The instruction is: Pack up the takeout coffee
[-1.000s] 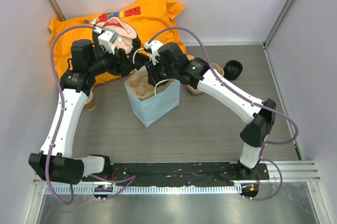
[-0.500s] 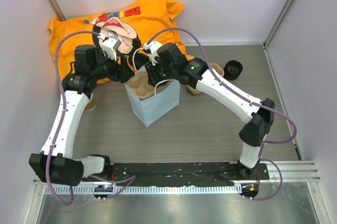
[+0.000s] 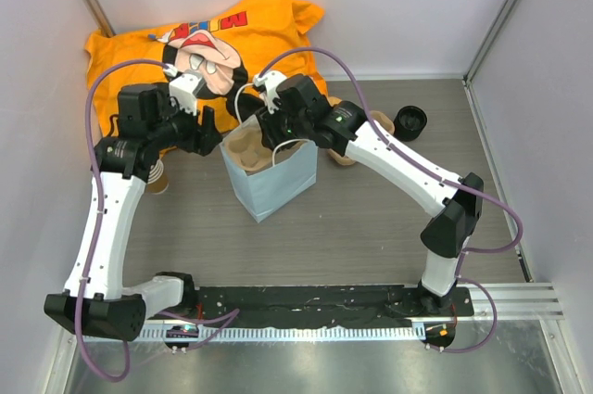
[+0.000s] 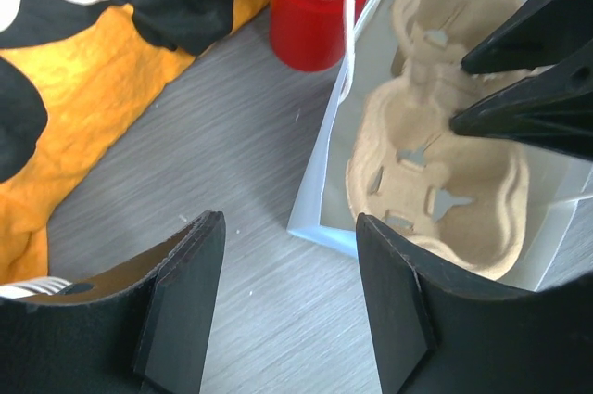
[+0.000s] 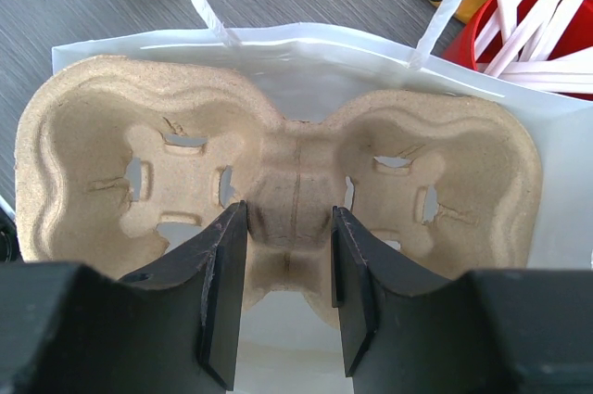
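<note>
takeout coffee (image 3: 410, 122) stands far right, across the table from the lidless cup stack (image 3: 375, 125), well apart from the white paper bag (image 3: 278, 185). probably light, thin kraft wall crushable, black lid slick and may pop off; take it round the body, gently. left gripper (image 4: 289, 311) apart, empty, beside the bag; right gripper (image 5: 289, 283) clamped on the centre ridge of the rough pulp carrier (image 5: 445, 181) inside the bag.

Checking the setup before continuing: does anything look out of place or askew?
The crumpled orange printed fabric in the far-left corner looks odd among coffee supplies. The white bag stands turned askew. Nothing looks spilled.
</note>
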